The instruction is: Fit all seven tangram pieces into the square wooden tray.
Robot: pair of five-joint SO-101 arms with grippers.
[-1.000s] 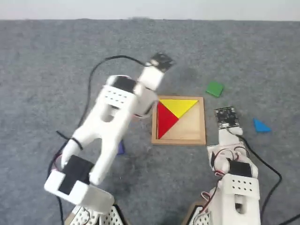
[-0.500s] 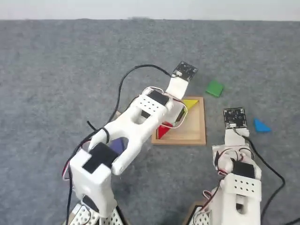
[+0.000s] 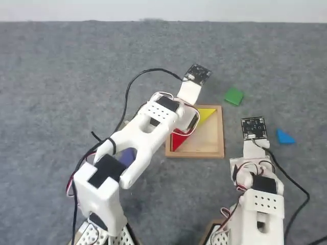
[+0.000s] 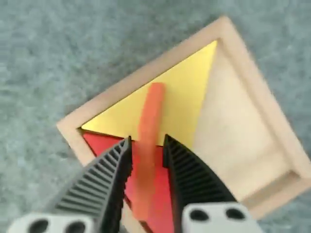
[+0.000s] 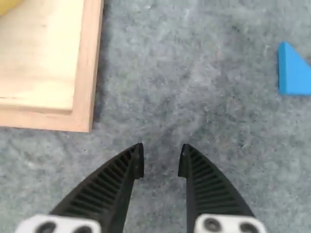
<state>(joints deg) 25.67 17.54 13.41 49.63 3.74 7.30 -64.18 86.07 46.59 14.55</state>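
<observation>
Orange piece [image 4: 148,121], thin, stiff, likely light, is hanging edge-up over the tray [image 4: 233,131], pinched by the left gripper [image 4: 147,141]; gripping its flat faces looks safest. Right gripper [image 5: 161,160] is hovering part-open, empty.

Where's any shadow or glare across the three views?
High view: flat, even light on the carpet, no glare on the tray. Left wrist view: no hotspot on the yellow piece or the orange piece between the fingers. Right wrist view: narrow shadow on the carpet along the tray's rim.
</observation>
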